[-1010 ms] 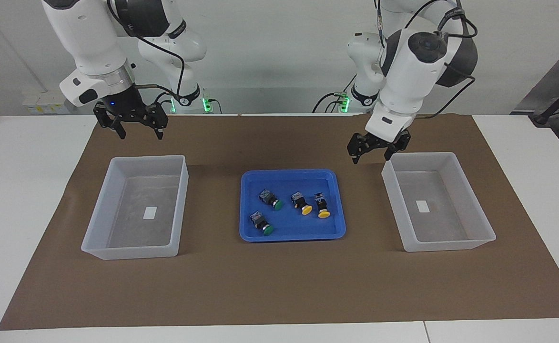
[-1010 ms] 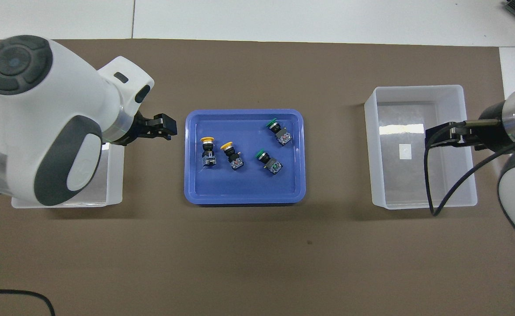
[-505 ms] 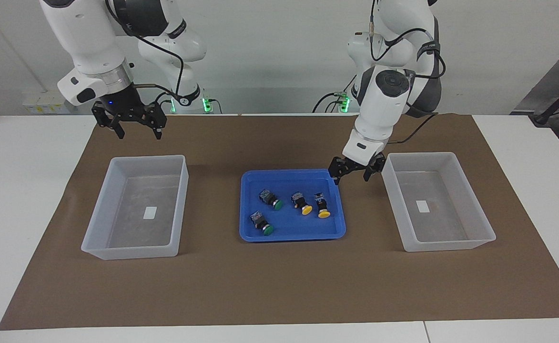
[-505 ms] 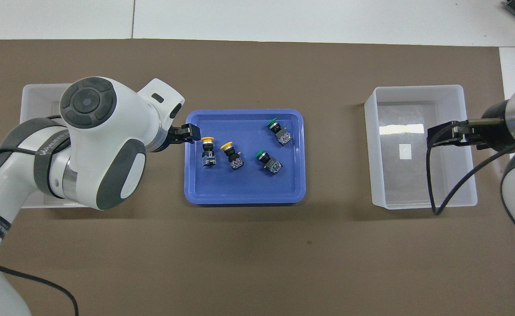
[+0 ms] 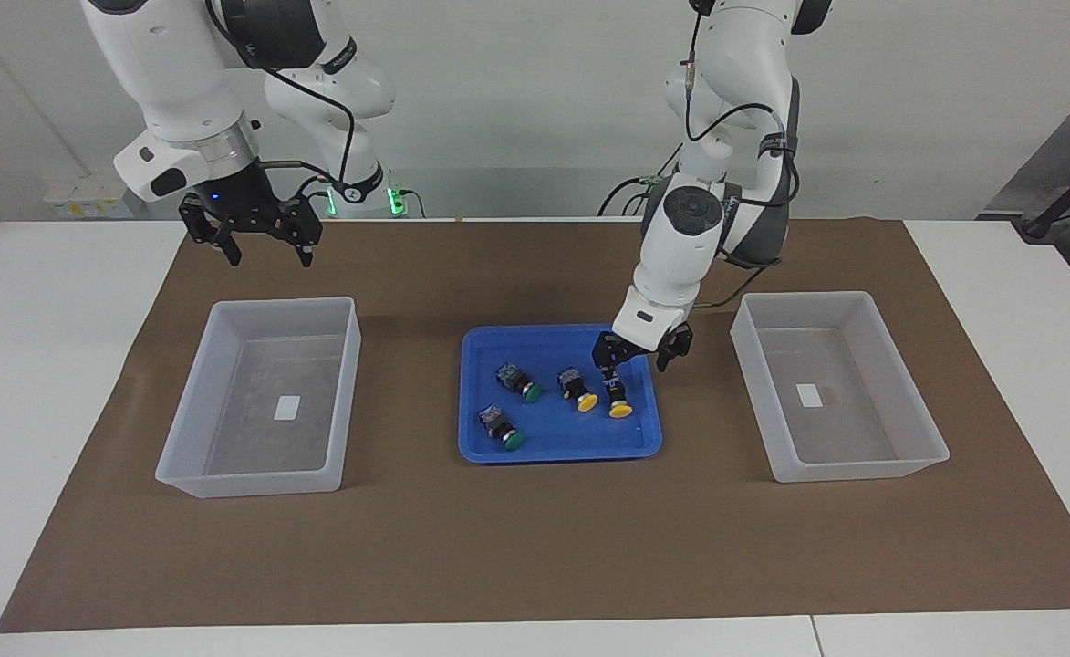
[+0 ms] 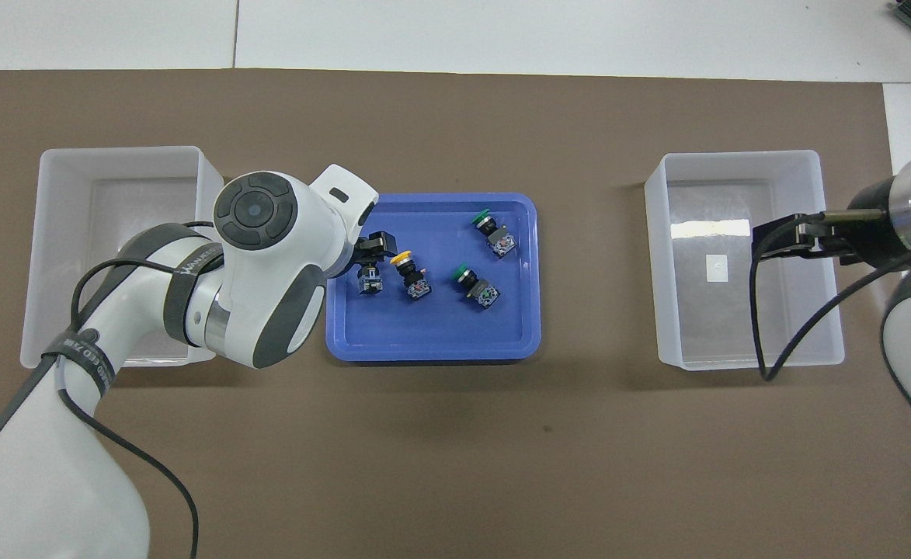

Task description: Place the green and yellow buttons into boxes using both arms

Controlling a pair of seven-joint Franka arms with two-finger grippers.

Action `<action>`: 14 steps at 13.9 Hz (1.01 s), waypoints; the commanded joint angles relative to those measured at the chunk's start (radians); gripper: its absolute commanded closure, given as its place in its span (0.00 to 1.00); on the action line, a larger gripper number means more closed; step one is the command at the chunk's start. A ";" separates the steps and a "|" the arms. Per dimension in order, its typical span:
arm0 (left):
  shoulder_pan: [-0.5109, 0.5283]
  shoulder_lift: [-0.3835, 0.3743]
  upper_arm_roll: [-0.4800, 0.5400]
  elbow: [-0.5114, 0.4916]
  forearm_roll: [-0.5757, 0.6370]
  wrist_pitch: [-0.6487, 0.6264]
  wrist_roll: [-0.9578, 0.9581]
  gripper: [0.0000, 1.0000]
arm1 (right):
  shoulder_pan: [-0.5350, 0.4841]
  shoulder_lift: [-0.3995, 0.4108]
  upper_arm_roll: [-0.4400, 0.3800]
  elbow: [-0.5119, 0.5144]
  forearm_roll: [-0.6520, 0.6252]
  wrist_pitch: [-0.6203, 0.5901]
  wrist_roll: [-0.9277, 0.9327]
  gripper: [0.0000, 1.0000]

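The right hand waits up in the air, fingers spread wide, over one see-through box, which has only a white label inside. In the middle sits the blue tray with all four buttons lying in it: two green buttons toward the right arm's end and two yellow buttons toward the left arm's end. The left hand is low over the tray, fingers open, right above the yellow button nearest the other box, and I cannot tell if it touches it.
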 commanded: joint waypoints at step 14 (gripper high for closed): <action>-0.041 0.034 0.014 -0.121 -0.012 0.160 -0.024 0.46 | 0.034 -0.010 0.011 -0.073 0.021 0.123 0.011 0.00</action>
